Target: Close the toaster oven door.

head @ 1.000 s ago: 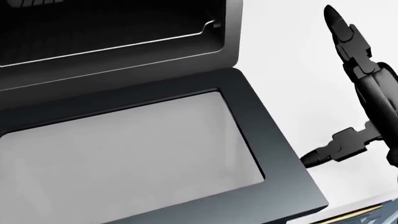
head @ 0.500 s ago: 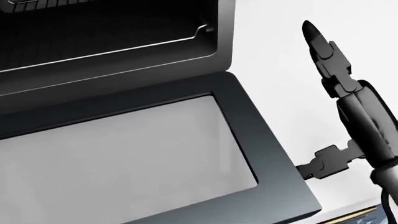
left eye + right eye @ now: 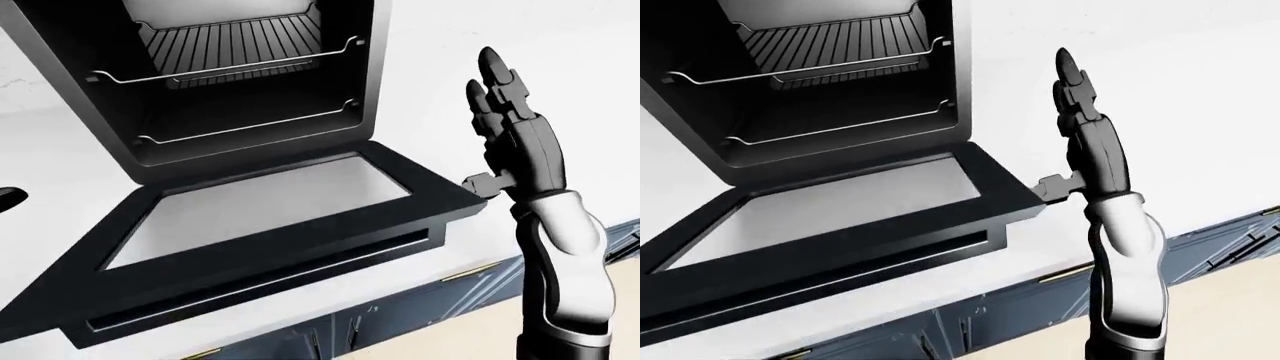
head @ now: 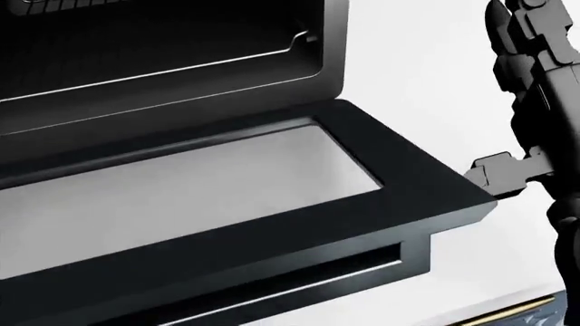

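Note:
The black toaster oven (image 3: 240, 142) stands on the white counter with its cavity open. Its glass-paned door (image 3: 270, 202) hangs out from the bottom hinge, close to level, with the handle bar (image 3: 270, 289) along its near edge. My right hand (image 3: 490, 127) is open just right of the door, fingers (image 4: 530, 41) pointing up. Its thumb (image 4: 498, 173) touches the door's right corner. A dark tip (image 3: 6, 199) at the left edge of the left-eye view may be my left hand; its state does not show.
Two wire racks (image 3: 230, 67) sit inside the oven. The white counter (image 3: 470, 255) runs under the door, against a white wall (image 3: 560, 45). Dark blue cabinet fronts (image 3: 1210, 255) with gold handles lie below the counter edge.
The door's free edge has risen, so its handle side now shows in the head view. My right hand has moved up and right, with the thumb now at the door's corner.

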Controlling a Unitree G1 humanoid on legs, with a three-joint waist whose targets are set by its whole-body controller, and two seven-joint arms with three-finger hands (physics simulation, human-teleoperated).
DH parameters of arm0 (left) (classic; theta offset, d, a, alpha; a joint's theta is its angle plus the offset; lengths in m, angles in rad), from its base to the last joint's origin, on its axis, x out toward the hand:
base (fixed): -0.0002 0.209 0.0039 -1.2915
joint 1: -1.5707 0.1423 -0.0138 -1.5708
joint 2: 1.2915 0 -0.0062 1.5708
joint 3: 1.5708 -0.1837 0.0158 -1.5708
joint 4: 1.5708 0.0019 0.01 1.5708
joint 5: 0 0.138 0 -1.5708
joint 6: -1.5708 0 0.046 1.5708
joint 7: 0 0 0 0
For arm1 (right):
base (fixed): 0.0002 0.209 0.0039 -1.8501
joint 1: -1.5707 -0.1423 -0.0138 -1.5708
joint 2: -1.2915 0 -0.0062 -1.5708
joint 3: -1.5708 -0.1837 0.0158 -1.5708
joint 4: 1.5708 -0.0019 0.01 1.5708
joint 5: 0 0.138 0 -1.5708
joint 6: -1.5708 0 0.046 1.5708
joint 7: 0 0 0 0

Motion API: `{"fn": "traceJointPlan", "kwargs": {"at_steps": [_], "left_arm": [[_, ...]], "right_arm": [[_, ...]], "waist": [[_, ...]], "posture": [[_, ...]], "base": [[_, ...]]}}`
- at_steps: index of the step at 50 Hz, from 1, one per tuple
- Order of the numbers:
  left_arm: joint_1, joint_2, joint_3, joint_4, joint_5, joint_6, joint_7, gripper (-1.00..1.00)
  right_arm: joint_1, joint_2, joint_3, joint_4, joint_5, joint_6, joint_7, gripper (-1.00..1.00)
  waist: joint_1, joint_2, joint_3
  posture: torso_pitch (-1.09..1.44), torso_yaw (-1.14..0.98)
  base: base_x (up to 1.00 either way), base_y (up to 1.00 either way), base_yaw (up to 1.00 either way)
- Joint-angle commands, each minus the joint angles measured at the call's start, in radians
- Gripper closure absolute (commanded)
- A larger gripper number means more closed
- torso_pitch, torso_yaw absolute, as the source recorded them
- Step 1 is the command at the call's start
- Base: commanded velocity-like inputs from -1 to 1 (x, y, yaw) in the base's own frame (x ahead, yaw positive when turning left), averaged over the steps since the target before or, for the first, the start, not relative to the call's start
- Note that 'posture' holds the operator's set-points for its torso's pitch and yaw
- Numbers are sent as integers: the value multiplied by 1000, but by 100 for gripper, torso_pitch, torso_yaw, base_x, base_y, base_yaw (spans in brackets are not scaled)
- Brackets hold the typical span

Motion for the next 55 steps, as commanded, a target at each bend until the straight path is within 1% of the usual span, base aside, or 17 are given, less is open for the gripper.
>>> {"fn": "traceJointPlan", "kwargs": {"at_steps": [1,4,8,24,28,30,35,38,40,42,48,55], "left_arm": [[-17,30,17,-35,-3,-30,0,-100],[-16,30,17,-33,-3,-32,-1,-100],[-13,29,18,-27,-1,-38,-4,-100],[-11,31,22,-19,0,-41,3,-100],[-11,34,23,-15,5,-45,5,-100],[-19,43,33,18,21,-52,43,-100],[-17,60,33,39,20,-58,64,-100],[-16,61,32,42,22,-61,71,-100],[-24,77,46,68,28,-64,103,-100],[-23,84,51,78,21,-68,114,-100],[-15,85,44,79,18,-71,120,-100],[-12,83,46,77,17,-74,116,-100]], "right_arm": [[-20,1,16,-41,4,-34,-7,-100],[-10,19,38,-60,-6,-23,-4,-100],[-1,42,55,-64,-23,-24,-5,-100],[-35,92,103,-132,-46,76,-64,-100],[-40,96,110,-135,-48,79,-72,-100],[-45,98,109,-131,-49,77,-82,-100],[-63,97,108,-120,-54,68,-107,-100],[-81,101,117,-126,-55,94,-121,-100],[-98,105,123,-126,-58,108,-137,-100],[-110,110,131,-124,-58,114,-147,-100],[-119,112,139,-124,-61,122,-153,-100],[-158,114,143,-113,-60,143,-174,-100]], "waist": [[1,6,-19],[1,6,-20],[2,7,-20],[1,14,-22],[1,17,-22],[0,18,-21],[-3,21,-21],[-3,22,-21],[-3,22,-21],[-3,22,-21],[-4,24,-20],[-6,27,-20]], "posture": [[0,0],[0,0],[0,0],[0,0],[0,0],[0,0],[0,0],[0,0],[0,0],[0,0],[0,0],[0,0]], "base": [[0,0,0],[0,0,0],[0,0,0],[0,0,0],[0,0,0],[0,0,0],[0,0,0],[0,0,0],[0,0,0],[0,0,0],[0,0,0],[0,0,0]]}}
